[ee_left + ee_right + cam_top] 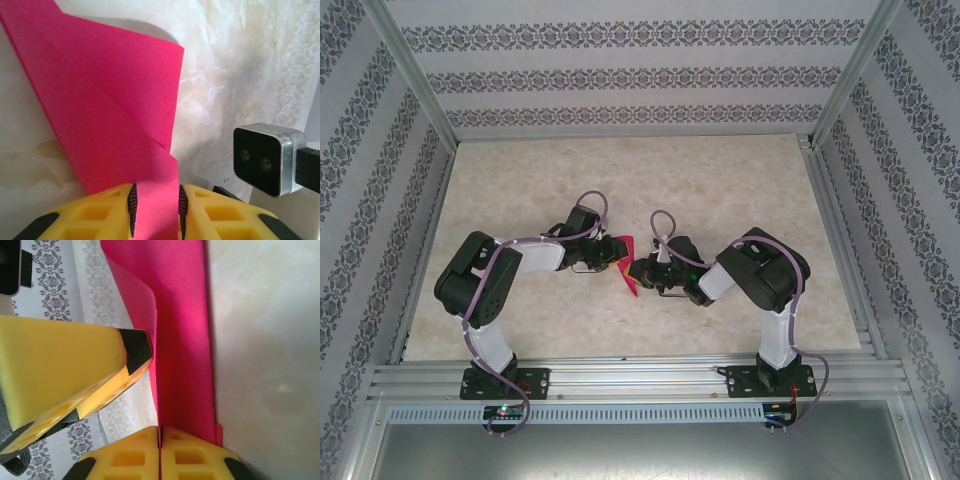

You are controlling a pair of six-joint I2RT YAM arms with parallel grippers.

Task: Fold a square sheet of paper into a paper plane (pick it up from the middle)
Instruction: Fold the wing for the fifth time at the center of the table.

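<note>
The partly folded square sheet of paper (629, 270) stands upright over the tabletop (620, 170), between the arms. The right claw (160, 437) is clamped on its edge. The left claw (156, 200) is apart, straddling it. We should centre the left claw on the crease, then close slowly to avoid skew.

Nothing can be read here: no lettering, label, brand or number. The thin magenta-pink sheet of paper (115, 110) just ahead of the left hand (156, 205) is plain on the faces that show. A faint speck (226, 178) on the pale marbled worktop (240, 75), just right of that hand, is too small to make out.
</note>
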